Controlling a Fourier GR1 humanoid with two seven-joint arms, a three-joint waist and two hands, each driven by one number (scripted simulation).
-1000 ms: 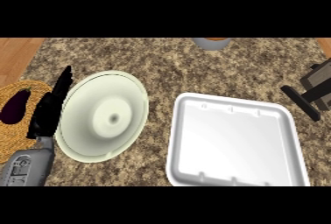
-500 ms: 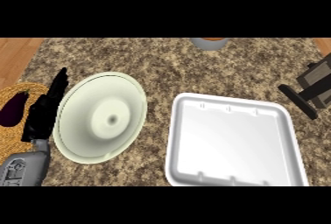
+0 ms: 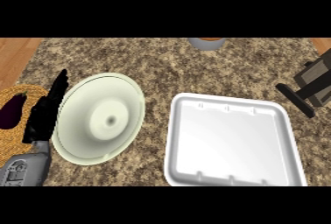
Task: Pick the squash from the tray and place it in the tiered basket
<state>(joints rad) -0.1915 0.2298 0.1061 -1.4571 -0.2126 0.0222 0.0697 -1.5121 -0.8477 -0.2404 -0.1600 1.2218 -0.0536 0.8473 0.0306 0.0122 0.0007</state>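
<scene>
Speckled counter (image 3: pixel 168 65) holds an empty white tray (image 3: pixel 233 140), a purple vegetable lies in the woven basket (image 3: pixel 16 140) left of it, left hand (image 3: pixel 48 109) straight-fingered, holding nothing, placing looks done.

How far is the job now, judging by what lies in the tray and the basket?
Looks done: the white tray holds nothing, and a dark purple vegetable lies in the woven basket at the left edge. In hand: nothing; the left robot hand stands open between basket and plate. The tiered basket shows at the right edge. Left: apparently only pulling the arm back.
</scene>
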